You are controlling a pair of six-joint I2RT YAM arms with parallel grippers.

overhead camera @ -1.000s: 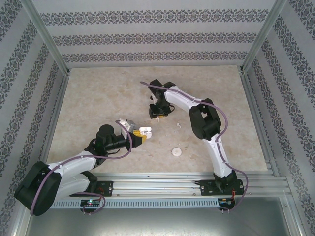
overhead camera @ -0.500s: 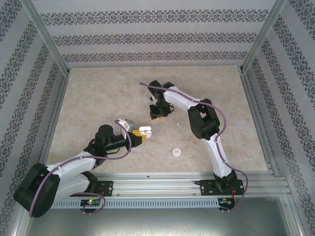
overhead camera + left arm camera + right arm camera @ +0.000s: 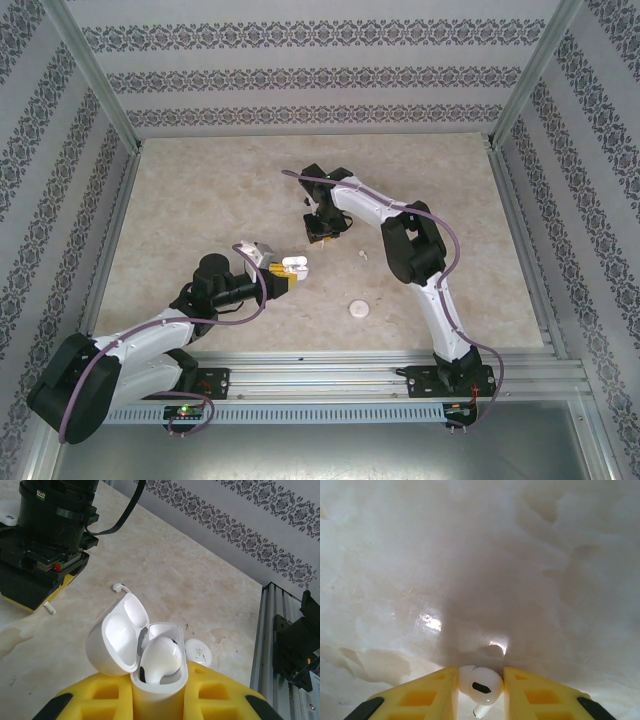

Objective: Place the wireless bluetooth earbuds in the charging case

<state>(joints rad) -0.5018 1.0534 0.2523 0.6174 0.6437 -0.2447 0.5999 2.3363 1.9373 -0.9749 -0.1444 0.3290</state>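
Earbud (image 3: 481,684) in right end effector (image 3: 480,672)

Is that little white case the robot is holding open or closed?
Open: the charging case has its lid flipped back, with one earbud sitting inside.

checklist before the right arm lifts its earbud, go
1. Held earbud sits in right gripper, touching both fingers: ok.
2. Grip firm enough to lift: cannot tell.
3. Charging case clamped in left gripper: ok.
4. Lid open: ok.
5. Free slot beside seated earbud: ok, looks empty.
6. Loose earbud on table lies apart from right gripper: ok.
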